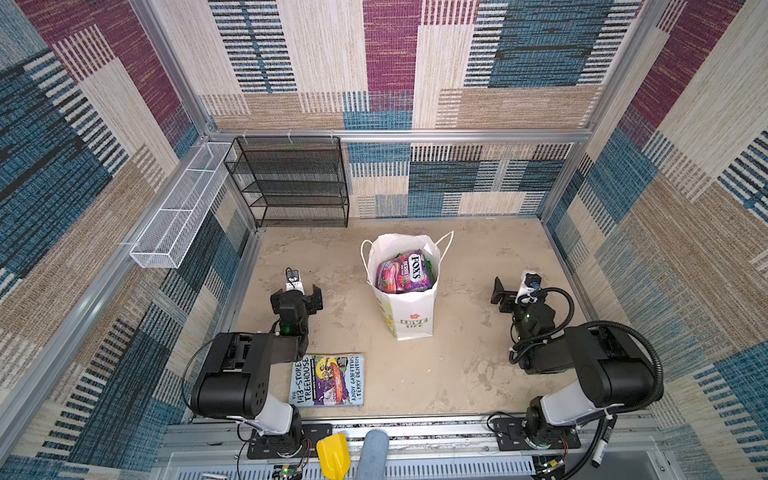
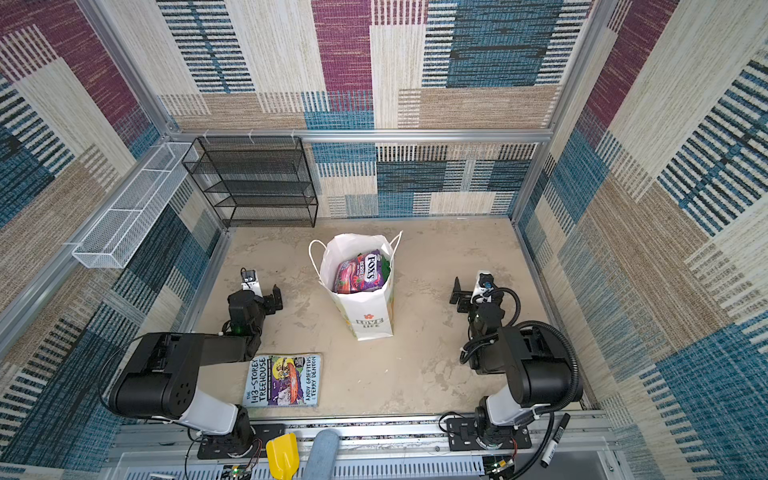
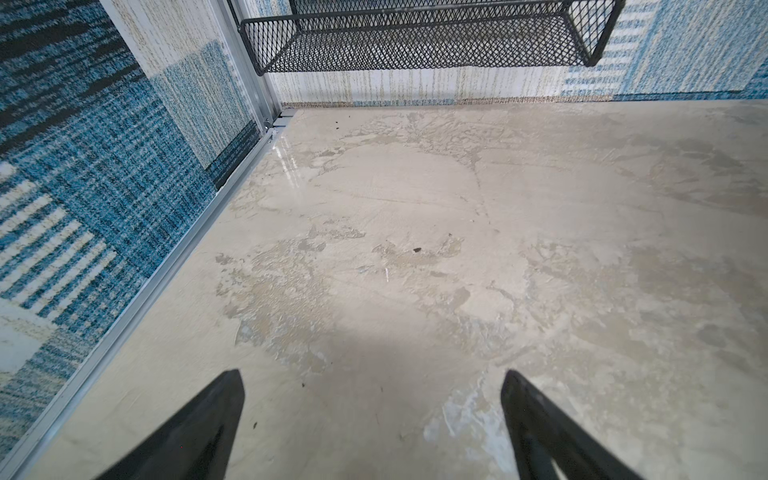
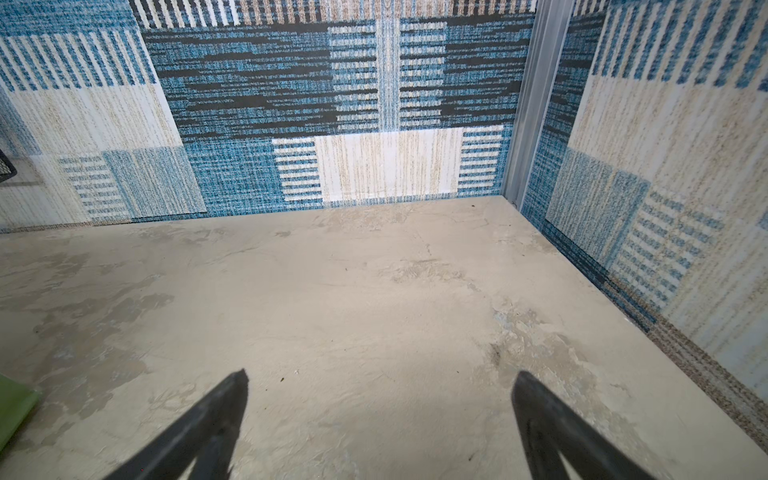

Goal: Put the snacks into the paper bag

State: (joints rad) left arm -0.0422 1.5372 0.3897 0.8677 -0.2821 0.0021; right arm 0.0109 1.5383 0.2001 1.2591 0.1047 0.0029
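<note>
— Beige mottled tabletop, patchwork carpet walls. Where are the snacks?
— Inside the paper bag, which stands upright. Only the top views show them.
— And the wrist views?
— Bare table. The left gripper, left of the bag, has its fingers spread wide with nothing between them and faces a black mesh shelf. The right gripper, right of the bag, is equally spread and empty.
— Anything else?
— A book lies flat in front of the bag, seen only from above.

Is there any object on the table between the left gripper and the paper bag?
Nothing visible. Only table surface lies between the open left gripper and the paper bag; the book lies nearer the arm's base, off that line.
</note>
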